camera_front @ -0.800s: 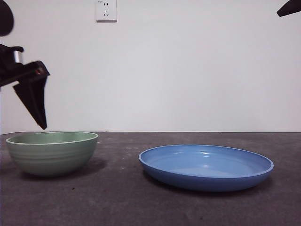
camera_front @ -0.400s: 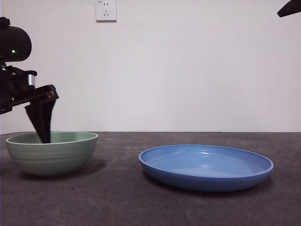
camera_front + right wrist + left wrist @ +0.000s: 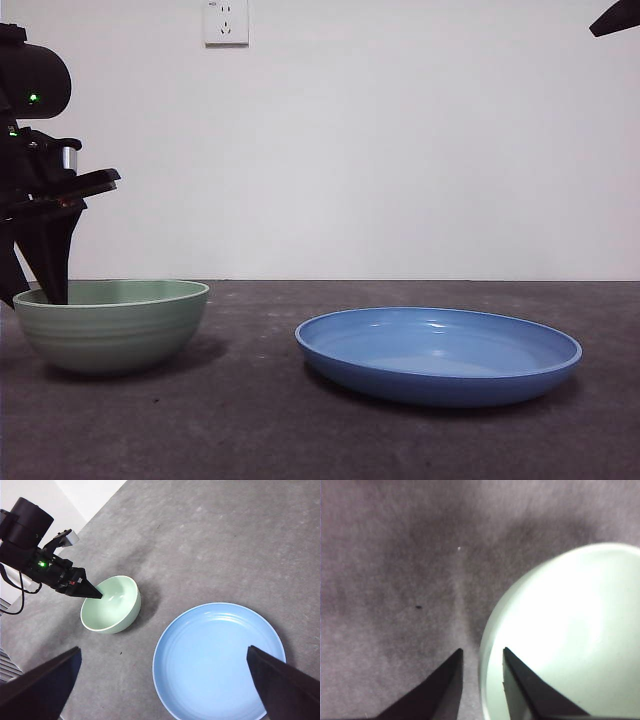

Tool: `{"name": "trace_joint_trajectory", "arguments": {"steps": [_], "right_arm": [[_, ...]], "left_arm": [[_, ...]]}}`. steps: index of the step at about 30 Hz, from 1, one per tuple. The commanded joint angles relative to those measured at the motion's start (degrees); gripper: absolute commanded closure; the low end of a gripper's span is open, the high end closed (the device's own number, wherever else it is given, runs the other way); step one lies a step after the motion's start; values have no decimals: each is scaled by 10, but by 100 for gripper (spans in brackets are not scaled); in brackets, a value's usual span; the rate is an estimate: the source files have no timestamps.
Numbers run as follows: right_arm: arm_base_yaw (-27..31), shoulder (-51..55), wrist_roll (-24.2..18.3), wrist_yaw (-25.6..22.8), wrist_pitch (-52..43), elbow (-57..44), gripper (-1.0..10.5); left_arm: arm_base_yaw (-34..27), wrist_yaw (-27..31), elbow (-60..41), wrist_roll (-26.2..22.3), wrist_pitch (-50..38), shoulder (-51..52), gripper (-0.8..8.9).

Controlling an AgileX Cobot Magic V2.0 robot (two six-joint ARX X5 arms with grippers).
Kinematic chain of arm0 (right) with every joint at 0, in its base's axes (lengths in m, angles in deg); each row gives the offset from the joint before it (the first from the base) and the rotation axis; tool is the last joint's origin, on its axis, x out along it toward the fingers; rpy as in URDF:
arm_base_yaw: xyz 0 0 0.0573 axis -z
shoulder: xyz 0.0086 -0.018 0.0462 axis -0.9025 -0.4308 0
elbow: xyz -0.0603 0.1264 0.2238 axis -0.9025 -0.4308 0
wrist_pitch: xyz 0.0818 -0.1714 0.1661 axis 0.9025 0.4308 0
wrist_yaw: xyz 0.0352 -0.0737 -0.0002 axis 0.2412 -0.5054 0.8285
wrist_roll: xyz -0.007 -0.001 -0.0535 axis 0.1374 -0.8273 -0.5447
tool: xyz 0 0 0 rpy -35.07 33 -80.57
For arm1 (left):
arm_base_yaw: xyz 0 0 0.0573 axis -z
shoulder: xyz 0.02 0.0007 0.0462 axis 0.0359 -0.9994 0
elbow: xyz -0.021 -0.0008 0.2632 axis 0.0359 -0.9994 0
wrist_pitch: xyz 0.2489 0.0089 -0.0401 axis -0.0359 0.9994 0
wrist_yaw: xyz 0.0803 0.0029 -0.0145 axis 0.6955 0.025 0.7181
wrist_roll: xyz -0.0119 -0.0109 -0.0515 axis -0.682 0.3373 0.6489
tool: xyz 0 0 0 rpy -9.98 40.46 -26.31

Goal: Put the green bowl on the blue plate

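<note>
The green bowl stands upright on the table at the left. The blue plate lies to its right, apart from it. My left gripper is down at the bowl's left rim. In the left wrist view the left gripper is narrowly open, one jaw outside the green bowl and one inside, with small gaps to the rim. My right gripper is wide open and empty, high above the blue plate. The right wrist view also shows the green bowl and the left gripper.
A dark grey table top runs to a white wall with a socket. The right arm shows only as a black tip at the top right corner of the front view.
My left gripper has come down from above the bowl and shifted slightly right; its jaws now straddle the bowl's left rim. The bowl and the plate have not moved.
</note>
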Motion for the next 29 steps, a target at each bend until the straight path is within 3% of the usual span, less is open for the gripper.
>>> {"name": "trace_joint_trajectory", "arguments": {"steps": [1,4,8,19,29], "right_arm": [[-3,-2,4,1,-5,9,303],[-3,-2,3,1,-6,9,303],[-3,-2,3,1,-6,9,303],[-3,-2,0,-1,-5,9,303],[-2,11,-16,-7,14,10,303]], "left_arm": [[0,2,10,-15,-4,-21,696],[0,2,10,-15,-5,-26,702],[0,2,10,-19,-5,-26,799],[8,2,65,-19,49,-26,799],[115,2,175,-2,115,-27,799]]}}
